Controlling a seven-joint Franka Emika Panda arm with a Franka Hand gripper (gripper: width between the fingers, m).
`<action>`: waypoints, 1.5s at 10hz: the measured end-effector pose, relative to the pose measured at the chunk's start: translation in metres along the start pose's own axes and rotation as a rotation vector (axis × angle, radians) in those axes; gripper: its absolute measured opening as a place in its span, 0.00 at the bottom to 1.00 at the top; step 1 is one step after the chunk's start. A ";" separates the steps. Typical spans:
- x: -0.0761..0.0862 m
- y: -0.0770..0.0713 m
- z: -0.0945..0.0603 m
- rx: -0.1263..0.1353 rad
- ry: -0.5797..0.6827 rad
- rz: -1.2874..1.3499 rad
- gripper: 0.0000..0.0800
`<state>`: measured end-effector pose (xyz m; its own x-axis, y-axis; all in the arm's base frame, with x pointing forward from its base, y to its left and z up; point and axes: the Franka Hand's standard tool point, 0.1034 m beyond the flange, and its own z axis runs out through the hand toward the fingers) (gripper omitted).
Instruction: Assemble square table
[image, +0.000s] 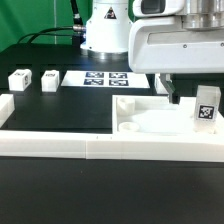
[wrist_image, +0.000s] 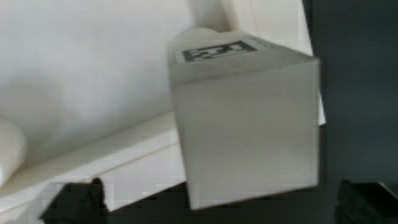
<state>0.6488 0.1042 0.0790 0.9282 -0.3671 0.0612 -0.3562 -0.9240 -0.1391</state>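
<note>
Exterior view, read from its left to its right.

- First leg block (image: 18, 80) and second leg block (image: 50, 76): lying on the black table, near each other, well apart from the gripper (image: 190, 96), far out toward the exterior view's left of it.
- Border bar (image: 50, 147): runs along the front, nearer the camera than the gripper.
- Marker board (image: 105, 77): flat on the table, between the loose blocks and the gripper.
- Slab (image: 165, 128): lies directly below the gripper, against the border bar. One corner hole shows at the slab's rear corner on the exterior view's left.
- Third leg block (image: 206, 108): upright at the slab's end on the exterior view's right, tag facing the camera, right at the fingertips.

Wrist view: the gripper (wrist_image: 222, 205) has its jaws spread wide. The third leg block (wrist_image: 249, 130) stands between the fingertips (wrist_image: 80, 200), and a clear gap shows on that side. Nothing is gripped. I cannot tell whether the block is seated in a hole.
</note>
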 end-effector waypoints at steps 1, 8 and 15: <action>0.000 0.000 0.000 0.000 0.000 0.000 0.81; -0.032 -0.008 0.010 -0.066 -0.093 -0.104 0.81; -0.031 -0.007 0.010 -0.080 -0.081 0.231 0.36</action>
<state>0.6235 0.1233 0.0682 0.8256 -0.5626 -0.0431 -0.5642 -0.8233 -0.0615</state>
